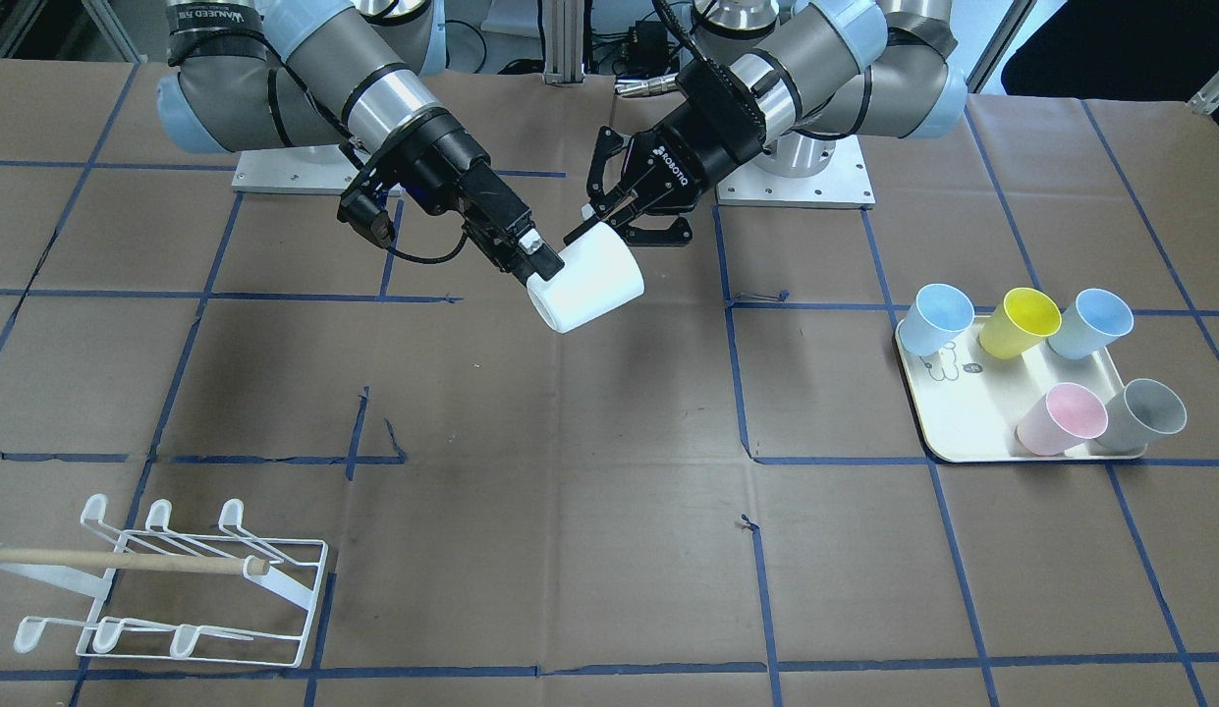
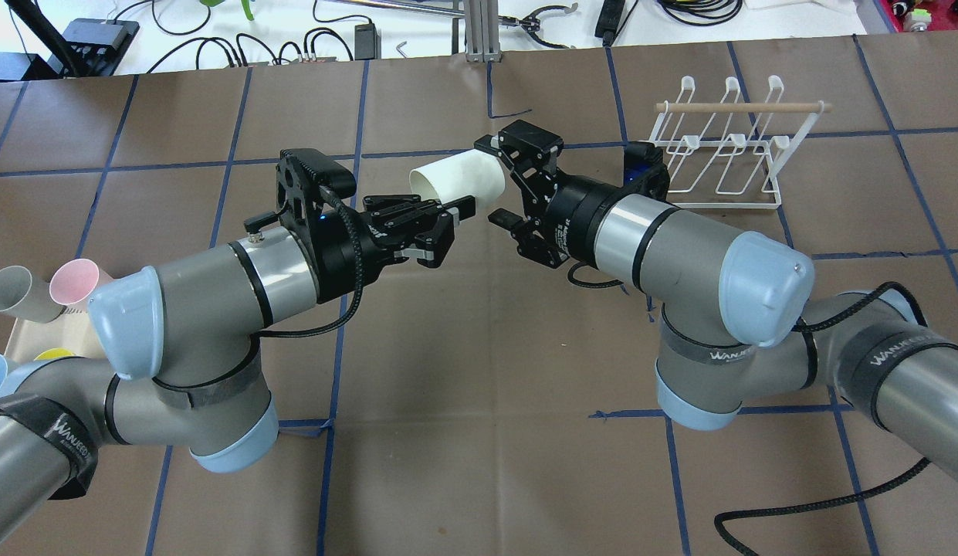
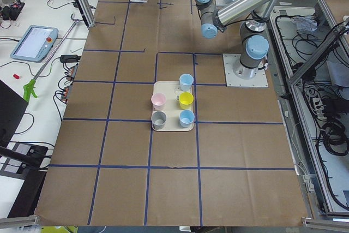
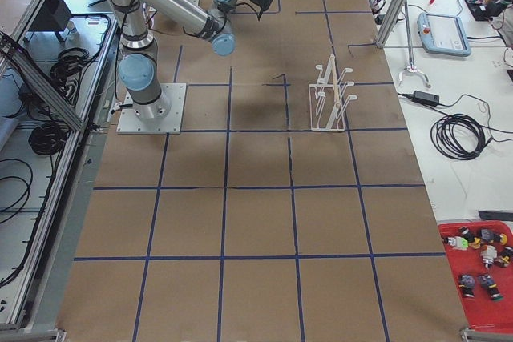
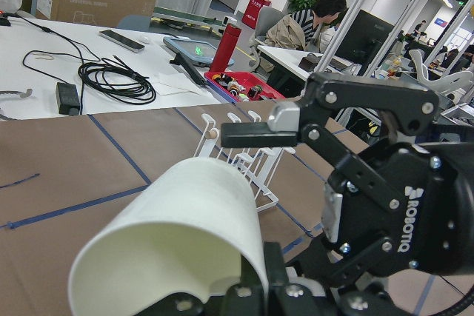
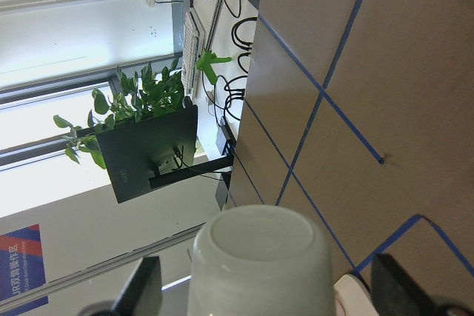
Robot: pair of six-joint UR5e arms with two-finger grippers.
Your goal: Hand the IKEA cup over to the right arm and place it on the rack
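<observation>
from my seat i see the white cup point(image 1: 594, 280) up in the air over the middle of the table point(image 1: 570, 491), lying on its side between the two arms. the left gripper point(image 1: 591, 224) is clenched on the cup's rim: in its wrist view one finger sits inside the mouth at the bottom edge and the wall is pinched against it. the mouth faces the left arm and the base points at the right arm.

the right gripper point(image 2: 500, 184) is released. its fingers straddle the base end of the cup, and in its own wrist view i see a gap on each side between the fingers and the cup wall.

the rack point(image 2: 722, 150) stands on the far right of the table, well apart from the cup, with its wooden rod point(image 2: 741, 107) across the top. on the left, a cream tray point(image 1: 963, 422) holds five cups: two pale blue, one yellow, one pink, one grey.
</observation>
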